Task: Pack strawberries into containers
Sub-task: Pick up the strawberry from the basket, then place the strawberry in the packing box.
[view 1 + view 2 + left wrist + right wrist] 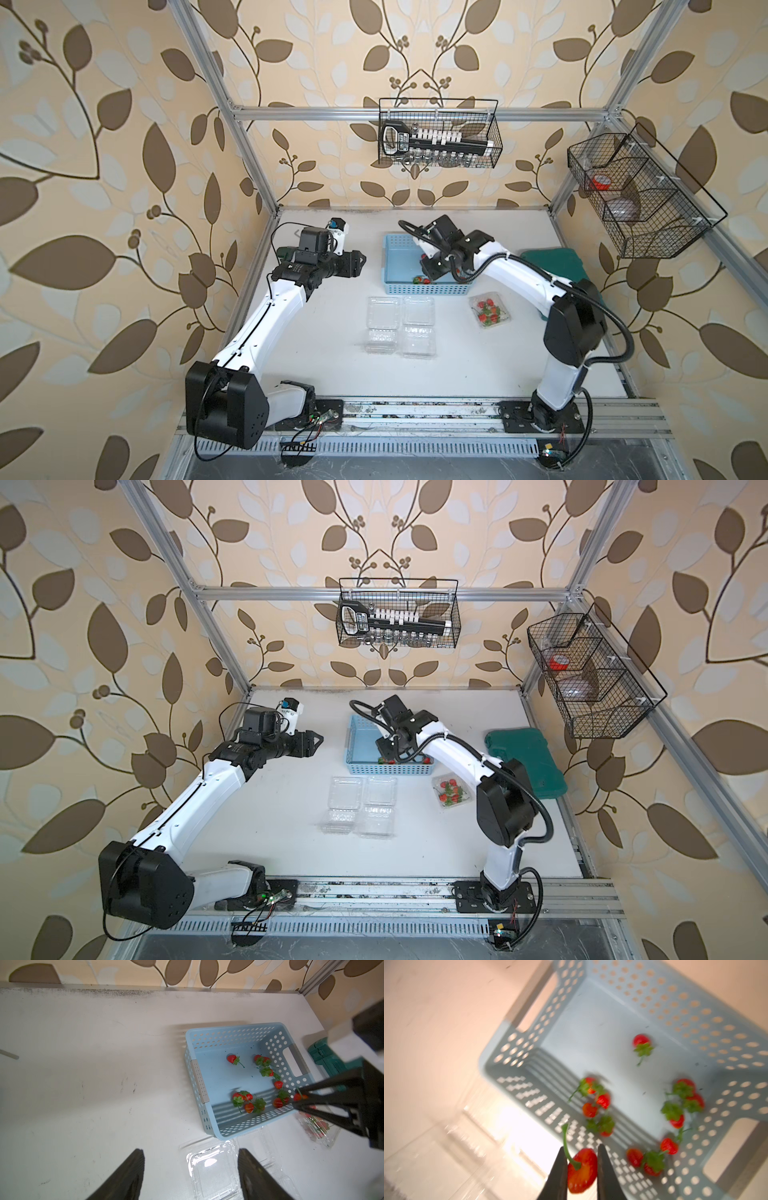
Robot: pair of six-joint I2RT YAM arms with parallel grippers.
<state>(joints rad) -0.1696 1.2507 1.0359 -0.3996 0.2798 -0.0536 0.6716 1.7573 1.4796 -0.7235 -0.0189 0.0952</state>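
Your right gripper (581, 1147) has its jaws closed on a strawberry (582, 1169), which seems to hang over the rim of the blue basket (228, 1029), though that wrist view is blurred. About ten loose strawberries (249, 1107) lie on the basket floor, and more sit in a clear container (490, 312) just beside it. Your left gripper (190, 1152) hovers with its jaws apart and empty above the table (83, 1084), near two open empty containers (417, 340).
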